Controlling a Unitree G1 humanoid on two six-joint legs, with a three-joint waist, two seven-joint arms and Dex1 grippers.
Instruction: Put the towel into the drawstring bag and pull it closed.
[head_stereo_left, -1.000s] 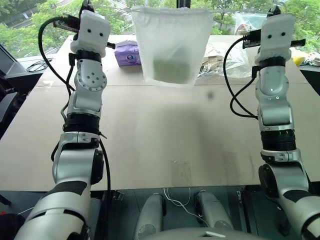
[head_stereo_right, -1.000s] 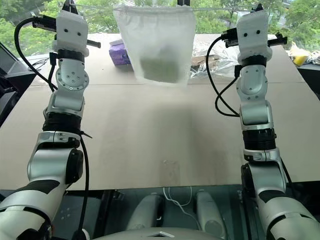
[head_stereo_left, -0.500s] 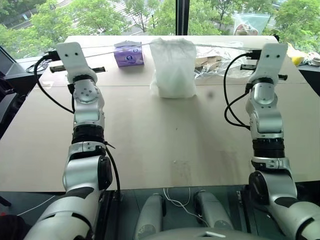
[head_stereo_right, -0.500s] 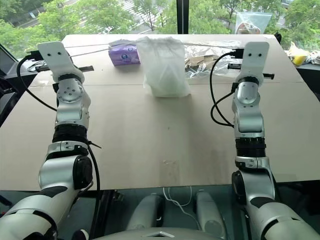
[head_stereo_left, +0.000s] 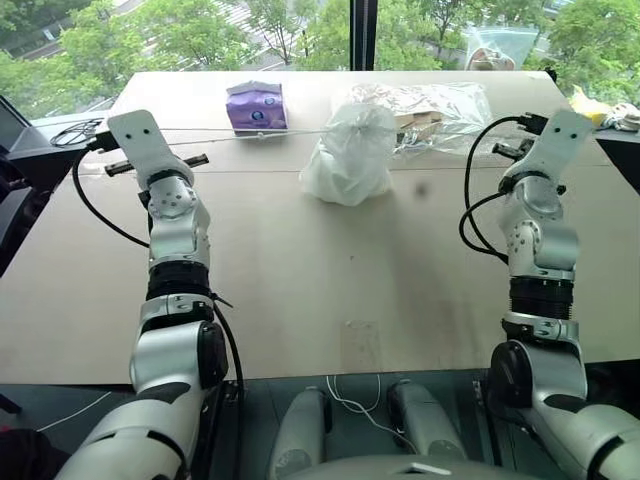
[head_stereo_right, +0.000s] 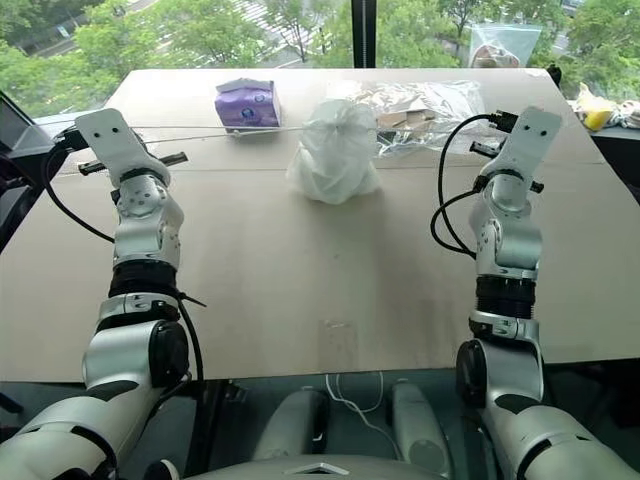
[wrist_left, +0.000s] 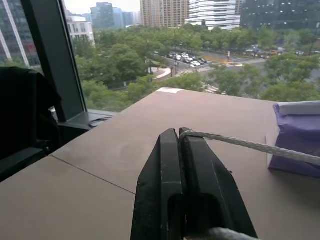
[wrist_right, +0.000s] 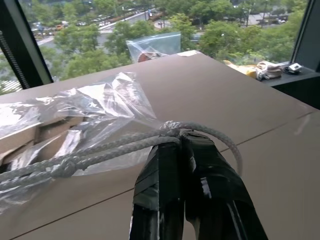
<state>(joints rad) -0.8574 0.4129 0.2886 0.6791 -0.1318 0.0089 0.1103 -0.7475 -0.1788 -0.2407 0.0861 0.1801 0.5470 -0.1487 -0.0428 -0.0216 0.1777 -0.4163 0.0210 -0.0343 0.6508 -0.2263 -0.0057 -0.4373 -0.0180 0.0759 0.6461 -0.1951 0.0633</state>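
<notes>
The drawstring bag (head_stereo_left: 348, 160) sits bunched up on the brown table (head_stereo_left: 300, 290) by big windows with green trees outside. The left gripper (wrist_left: 179, 136) and the right gripper (wrist_right: 180, 136) each pinch a white cord (wrist_left: 260, 147).

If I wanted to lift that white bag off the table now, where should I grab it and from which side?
Probably the cinched neck at the top of the bag, coming from above. The mouth is gathered narrow there, where the cord runs out towards each gripper, while the body below is a soft bulge lying on the table. The left gripper and right gripper are shut on the cord.
</notes>
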